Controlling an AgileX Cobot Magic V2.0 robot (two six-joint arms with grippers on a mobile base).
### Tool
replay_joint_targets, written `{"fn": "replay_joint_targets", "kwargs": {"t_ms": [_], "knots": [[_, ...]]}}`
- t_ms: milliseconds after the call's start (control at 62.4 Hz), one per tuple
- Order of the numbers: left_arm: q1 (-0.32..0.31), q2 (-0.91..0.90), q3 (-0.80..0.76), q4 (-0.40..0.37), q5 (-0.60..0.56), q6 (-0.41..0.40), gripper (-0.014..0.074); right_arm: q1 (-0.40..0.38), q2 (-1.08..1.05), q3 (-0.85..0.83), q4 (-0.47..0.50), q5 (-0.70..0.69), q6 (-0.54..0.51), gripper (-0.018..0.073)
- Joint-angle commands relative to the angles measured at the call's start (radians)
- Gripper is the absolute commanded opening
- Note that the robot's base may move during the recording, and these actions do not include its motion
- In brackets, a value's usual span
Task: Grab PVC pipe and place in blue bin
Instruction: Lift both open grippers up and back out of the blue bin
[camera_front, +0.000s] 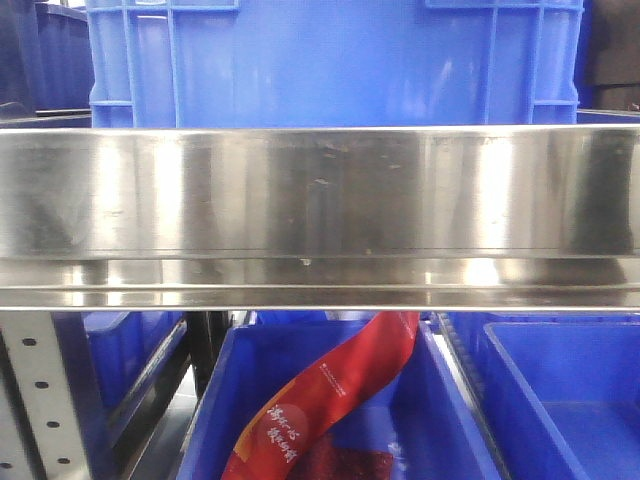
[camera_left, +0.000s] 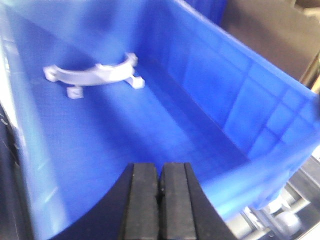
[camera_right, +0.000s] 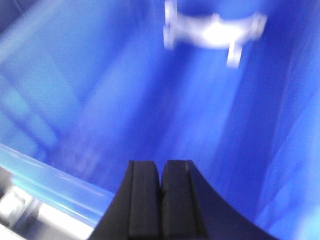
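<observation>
One white part: a curved PVC pipe clamp (camera_left: 95, 75) with small feet lies on the floor of a blue bin (camera_left: 210, 95), at its far end, touching nothing else.
Same shape, right wrist view: a blurred white curved piece (camera_right: 212, 32) lies at the far end of a blue bin interior (camera_right: 100, 100); whether this is the same bin, I cannot tell.
Left gripper (camera_left: 160, 200): hangs over the near end of the bin, black pads pressed together, clenched on nothing.
Right gripper (camera_right: 161, 200): over the near edge of its bin, pads likewise closed together with nothing between them.
Bin walls: ribbed on the right side in the left wrist view; a pale near rim (camera_right: 45, 172) shows in the right wrist view.
Front view, shelf: a shiny steel shelf rail (camera_front: 320, 215) crosses the middle.
Above the rail: a large blue crate (camera_front: 330, 60).
Below the rail: more blue bins (camera_front: 560, 400), and a red printed banner (camera_front: 330, 400) draped into the middle one.
Left of them: a perforated metal upright (camera_front: 40, 400).
</observation>
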Motion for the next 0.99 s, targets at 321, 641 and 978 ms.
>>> {"fn": "replay_joint_targets", "kwargs": {"t_ms": [321, 641, 978], "knots": [[0.109, -0.315, 0.392, 0.072, -0.355, -0.108, -0.0111, -0.058, -0.420, 0.617, -0.209, -0.596, 0.136, -0.0169], [0.222, -0.549, 0.687, 0.066, -0.470, -0.108, -0.0111, -0.296, -0.598, 0.802, -0.206, -0.654, 0.215, -0.0169], [0.222, -0.737, 0.868, 0.101, -0.488, -0.108, -0.0111, -0.298, -0.735, 0.802, -0.224, -0.549, 0.212, -0.0169]]}}
